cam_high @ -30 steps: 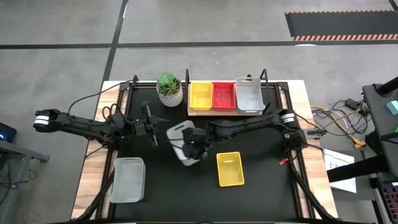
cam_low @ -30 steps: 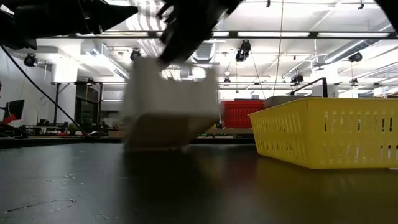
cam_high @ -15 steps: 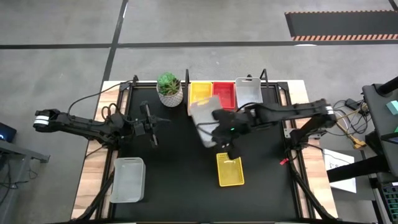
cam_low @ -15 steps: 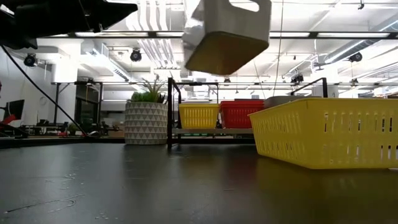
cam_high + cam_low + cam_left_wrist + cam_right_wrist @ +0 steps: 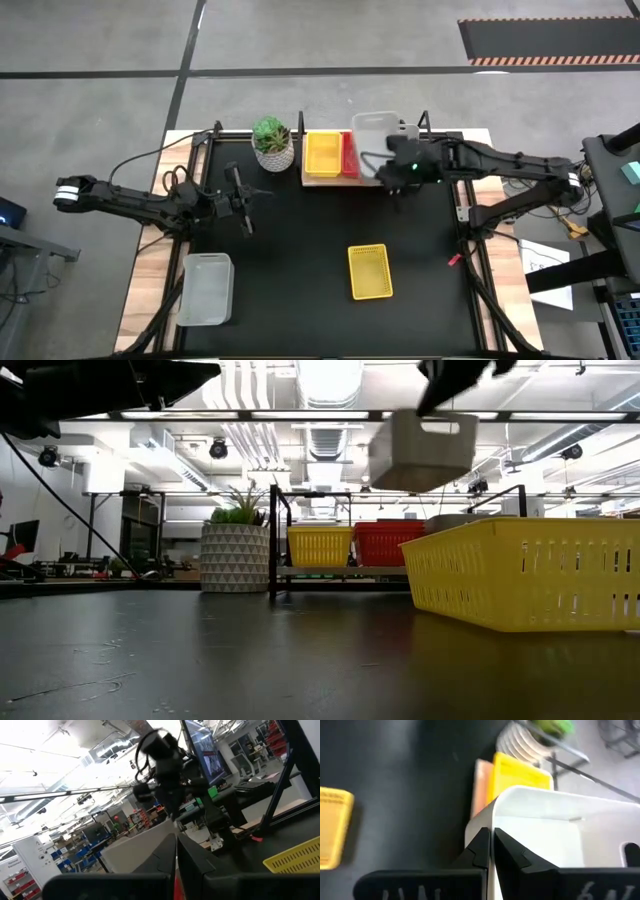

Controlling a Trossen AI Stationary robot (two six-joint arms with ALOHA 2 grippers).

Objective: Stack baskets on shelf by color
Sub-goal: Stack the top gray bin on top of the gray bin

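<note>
A grey concrete floor with dark seams surrounds the black desk, and the low view looks across it into a hall with ceiling pipes and strip lights. The desk's wooden edges show at the left and right sides, with cables trailing off both.

The shelf, a light-brown board with black posts, stands at the desk's far edge. A yellow basket sits at its left end, a red basket beside it, mostly covered from above. A white plant pot with a green plant stands just left of the shelf.

The right claw hangs above the shelf, its fingers pinched tight on the rim of a grey-white basket. That basket is in the air, clear of the shelf, over the red basket and the shelf's right part; in the low view it floats well above the shelf's baskets.

The middle of the desk is open black surface. 2 baskets lie on it toward the near side: a second yellow basket right of centre, and another grey-white basket near the left edge, well apart from each other.

The left claw waits over the desk's left side, its fingers drawn together with nothing between them.
</note>
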